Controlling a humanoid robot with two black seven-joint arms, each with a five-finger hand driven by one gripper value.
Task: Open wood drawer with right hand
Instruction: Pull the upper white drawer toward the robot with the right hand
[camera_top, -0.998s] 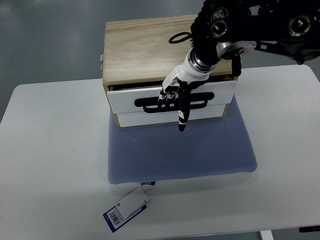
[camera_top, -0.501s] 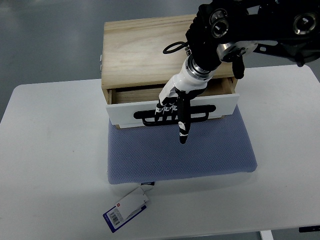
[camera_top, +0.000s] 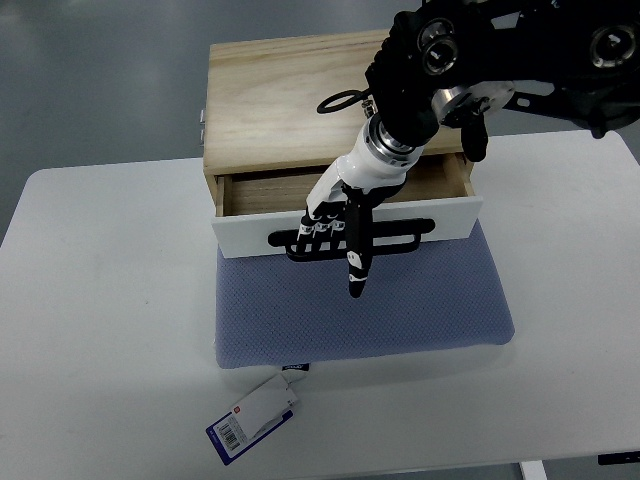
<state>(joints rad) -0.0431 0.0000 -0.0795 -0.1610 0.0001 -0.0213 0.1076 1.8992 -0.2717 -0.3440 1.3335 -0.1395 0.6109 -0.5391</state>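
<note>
Fingers (camera_top: 322, 226) of right hand (camera_top: 338, 222) hook the black handle (camera_top: 400, 241), thumb pointing down past it. Wood drawer (camera_top: 345, 216) partly out of box (camera_top: 290, 95) behind hand, over blue mat (camera_top: 362, 305). Pull straight toward robot, w/ wrist level, so drawer doesn't jam.

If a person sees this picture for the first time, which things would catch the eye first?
Probably the right hand, reaching down from the top right, fingers hooked on the black handle of the white drawer front. The drawer stands partly open from the wooden box, above a blue mat on the white table.
</note>
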